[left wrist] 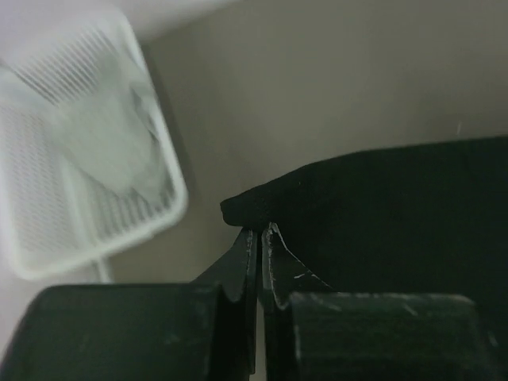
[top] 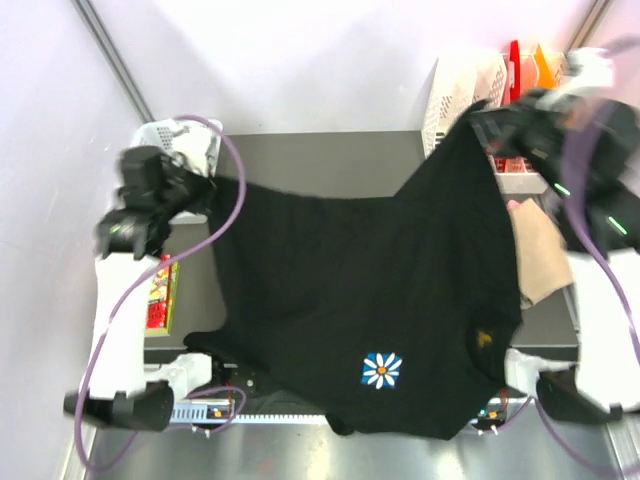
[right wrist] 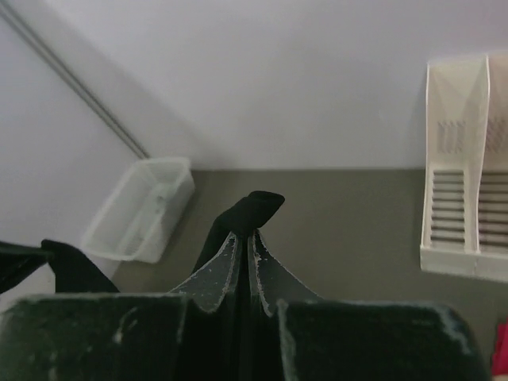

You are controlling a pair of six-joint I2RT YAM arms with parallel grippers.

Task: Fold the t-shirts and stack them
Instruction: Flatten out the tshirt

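Black t-shirt (top: 360, 270) hangs spread between both arms over table (top: 320, 158), lower hem draping past near edge. Soft, limp, light cloth; likely sags and slides, so best gripped at corners or shoulder seams. Left gripper (left wrist: 260, 232) pinched tight on one corner, right gripper (right wrist: 244, 235) clamped on another. Tan t-shirt (top: 545, 255) lies at right

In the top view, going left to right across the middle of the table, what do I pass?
red packet → black t-shirt → tan shirt
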